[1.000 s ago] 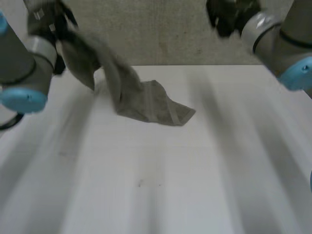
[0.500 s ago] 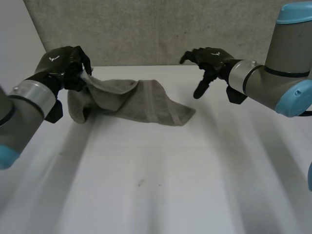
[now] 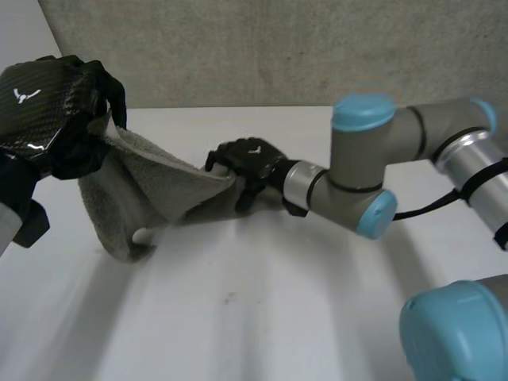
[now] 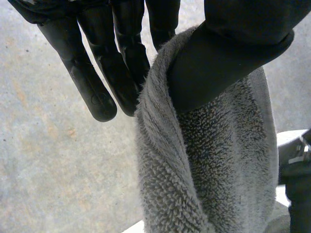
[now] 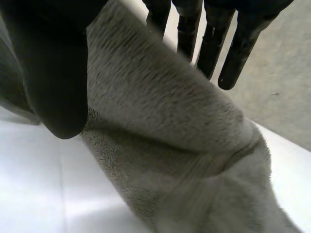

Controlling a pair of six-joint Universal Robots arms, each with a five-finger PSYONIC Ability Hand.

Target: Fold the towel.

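Two hands on one grey towel (image 3: 151, 186), both gripping it. The left hand (image 3: 48, 111) is raised above the counter (image 3: 262, 317) on the robot's left. In its wrist view the towel's edge is pinched between the thumb, pressed onto the terry, and the straight fingers (image 4: 97, 77) behind it. The right hand (image 3: 248, 161) sits lower, near the middle of the counter toward the far side, and holds the opposite end. In its wrist view the cloth runs between the thumb and the fingers (image 5: 214, 46), clamped, with the fingers straight rather than curled.

The towel hangs between the two hands. Its upper edge slopes from the left hand down to the right, and the rest sags in a bunched loop that touches the counter below the left hand. It is neither flat nor folded. Can't tell whether either grip is on a true corner or just on an edge.

Step, as I read it: pick-up and spread, getting the cloth held at two ends before any fold. The task looks barely begun. The next move likely means drawing the hands apart to take out the sag. After that, either lay the cloth flat or carry one end over the other. Both pinches must hold, and the bunch under the left hand could land creased.
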